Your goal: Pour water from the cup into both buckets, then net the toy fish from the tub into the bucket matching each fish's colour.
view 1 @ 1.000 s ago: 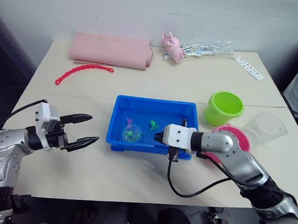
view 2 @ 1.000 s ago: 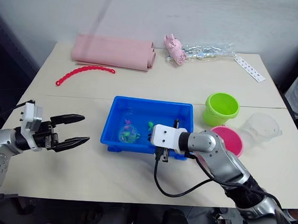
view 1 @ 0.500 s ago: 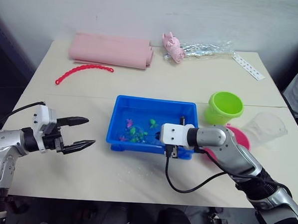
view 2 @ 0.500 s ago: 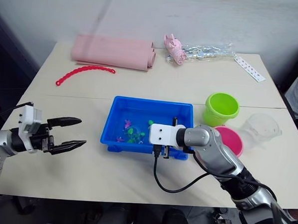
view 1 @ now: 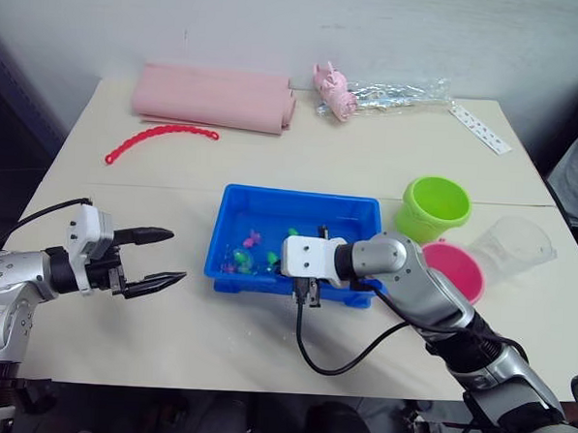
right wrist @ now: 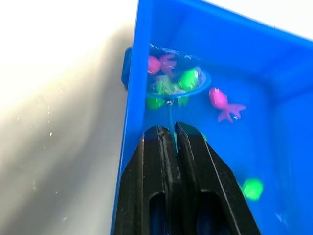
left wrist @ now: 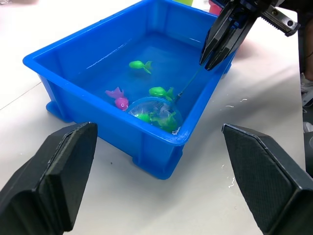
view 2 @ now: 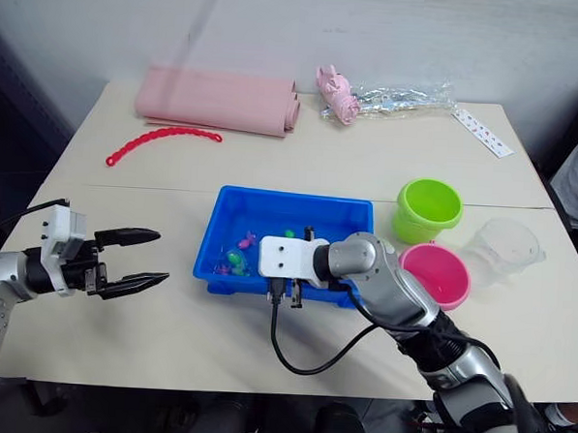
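net (left wrist: 161,115) handle lies along tub (left wrist: 93,63), hoop toward robot's left

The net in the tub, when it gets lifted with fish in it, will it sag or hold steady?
The net has a thin handle pinched in the right gripper, so it may wobble. Its mesh looks soft and probably sags. The toy fish are tiny, likely light.

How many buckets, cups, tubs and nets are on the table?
Buckets: 2, a green bucket and a pink bucket
Cup: 1
Tub: 1
Net: 1
Total: 5
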{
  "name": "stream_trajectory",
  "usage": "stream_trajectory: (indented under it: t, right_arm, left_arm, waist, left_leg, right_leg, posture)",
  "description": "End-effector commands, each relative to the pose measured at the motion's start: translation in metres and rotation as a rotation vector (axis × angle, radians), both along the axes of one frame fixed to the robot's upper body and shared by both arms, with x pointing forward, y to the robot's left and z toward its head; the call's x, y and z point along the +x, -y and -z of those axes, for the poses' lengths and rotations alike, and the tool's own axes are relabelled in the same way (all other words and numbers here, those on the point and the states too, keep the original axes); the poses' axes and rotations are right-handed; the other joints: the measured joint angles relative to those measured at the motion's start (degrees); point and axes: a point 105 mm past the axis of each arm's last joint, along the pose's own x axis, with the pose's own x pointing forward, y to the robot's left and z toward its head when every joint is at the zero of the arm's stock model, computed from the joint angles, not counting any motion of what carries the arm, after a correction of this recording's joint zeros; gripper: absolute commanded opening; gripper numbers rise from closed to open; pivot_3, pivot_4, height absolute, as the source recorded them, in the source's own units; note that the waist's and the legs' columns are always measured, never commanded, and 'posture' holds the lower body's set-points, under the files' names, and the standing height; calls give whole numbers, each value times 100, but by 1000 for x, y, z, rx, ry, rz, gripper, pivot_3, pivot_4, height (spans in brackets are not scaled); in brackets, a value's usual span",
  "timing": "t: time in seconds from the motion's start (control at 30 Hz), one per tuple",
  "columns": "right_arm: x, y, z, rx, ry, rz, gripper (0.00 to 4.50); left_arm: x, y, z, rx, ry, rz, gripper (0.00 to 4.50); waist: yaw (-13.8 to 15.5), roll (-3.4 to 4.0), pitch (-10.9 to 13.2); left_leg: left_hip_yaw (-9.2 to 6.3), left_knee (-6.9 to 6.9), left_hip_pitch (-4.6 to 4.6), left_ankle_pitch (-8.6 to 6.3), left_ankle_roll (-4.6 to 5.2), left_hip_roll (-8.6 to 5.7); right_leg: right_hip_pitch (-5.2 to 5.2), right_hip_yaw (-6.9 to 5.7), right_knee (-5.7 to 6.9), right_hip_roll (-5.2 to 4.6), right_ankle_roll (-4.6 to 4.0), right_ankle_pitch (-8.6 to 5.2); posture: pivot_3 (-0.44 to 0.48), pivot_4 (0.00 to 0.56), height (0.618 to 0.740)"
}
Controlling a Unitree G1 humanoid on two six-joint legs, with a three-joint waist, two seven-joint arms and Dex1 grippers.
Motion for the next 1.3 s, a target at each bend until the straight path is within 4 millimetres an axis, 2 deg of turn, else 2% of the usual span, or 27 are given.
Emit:
stream_trajectory:
  t: [0.03,0.2,0.47,0.73,1.0,1.3]
  right_arm:
    - [-10,-1,-15,70,-39,-20,0]
    - [-3,14,-10,45,-49,26,0]
    - [0,19,-11,126,-129,75,0]
    - [-3,25,-17,229,-252,94,0]
    - [-3,35,-29,272,-232,77,0]
    - [-3,71,-43,335,-135,140,0]
  left_arm:
    - [-1,-2,-7,15,38,3,4465]
    - [0,-1,-8,11,44,6,4465]
    - [0,1,-7,4,44,8,4465]
    - [2,0,-8,3,46,9,4465]
    - [4,2,-9,1,51,15,4465]
    - [8,13,-12,-20,71,67,4465]
  waist:
    - [3,0,0]
    - [-1,0,0]
    - [3,0,0]
    - [5,0,0]
    - [6,1,1]
    - [26,0,2]
  left_leg:
    - [0,-1,0,0,0,0]
    - [0,-2,0,-1,-1,0]
    - [0,-2,0,-1,-2,1]
    - [0,-2,-1,-1,-2,0]
    - [0,-3,-1,-2,-2,1]
    - [1,-2,-2,-2,-1,0]
  right_leg:
    - [0,0,0,0,0,0]
    - [-1,0,0,0,0,0]
    - [-1,-1,-2,0,0,0]
    - [0,-1,-3,0,0,0]
    - [-1,-1,-4,0,0,0]
    - [2,-1,-13,-1,0,0]
  posture:
    - [0,150,740]
    - [0,150,740]
    - [0,150,740]
    - [0,150,740]
    - [0,150,740]
    - [0,150,740]
